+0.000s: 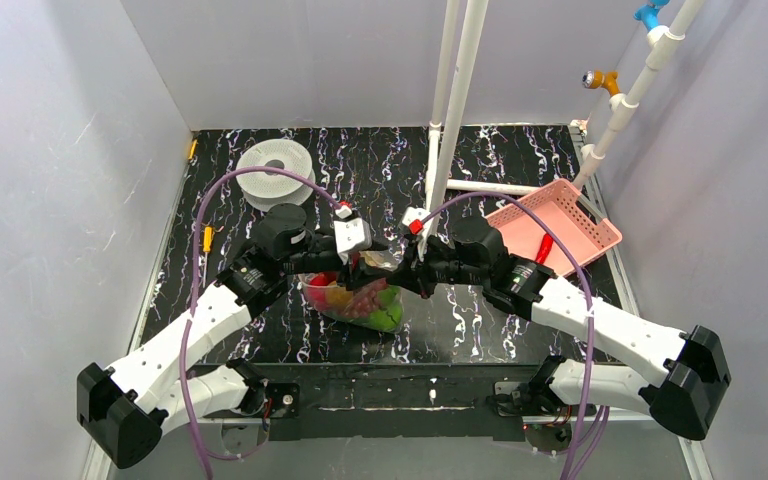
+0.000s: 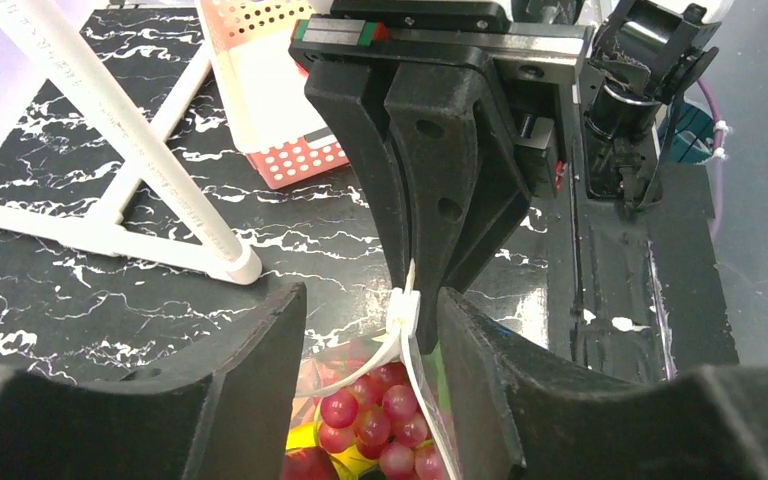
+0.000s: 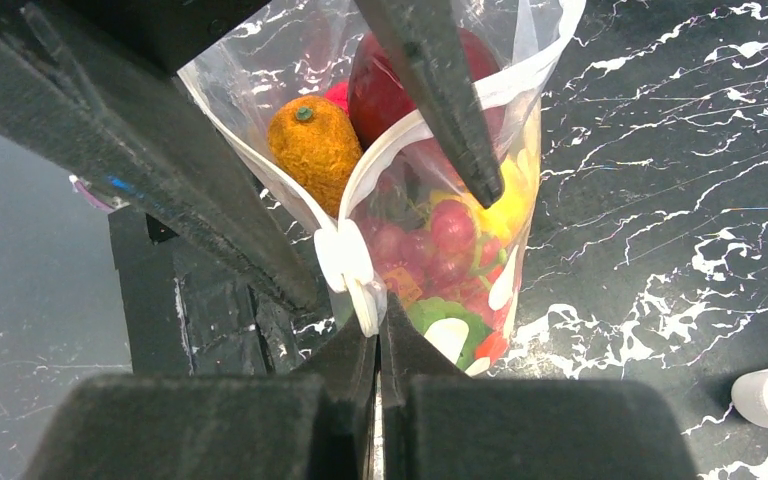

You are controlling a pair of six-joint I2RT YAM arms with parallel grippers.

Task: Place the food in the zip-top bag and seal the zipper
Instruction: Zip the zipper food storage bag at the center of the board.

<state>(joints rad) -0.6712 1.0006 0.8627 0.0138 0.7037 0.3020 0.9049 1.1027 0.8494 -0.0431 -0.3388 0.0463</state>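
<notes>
At the lower centre of the right-wrist view, the right end effector (image 3: 378, 340) is fully closed, pinching the end of the clear floppy plastic zip-top bag (image 3: 440, 260) just below its small white slider tab (image 3: 345, 260). The left end effector (image 2: 372, 300) has its jaws partly apart and grips nothing. One finger stands on each side of the bag's mouth, and the slider sits near the right-hand finger in the left-wrist view.

The bag stands upright between the two arms at the middle of the top view, resting on the black white-veined surface (image 3: 660, 200). The small plastic toy fruits and vegetables (image 3: 310, 145) fill it: orange, dark red, red grapes, yellow and green.

We judge the loading to be largely done. The whitish press-seal zipper strip (image 3: 525, 80) gapes wide, so the sealing is left. At the right of the top view, the pink latticed basket (image 1: 600, 235) holds a slim red thing (image 1: 537, 244), too small to identify.
</notes>
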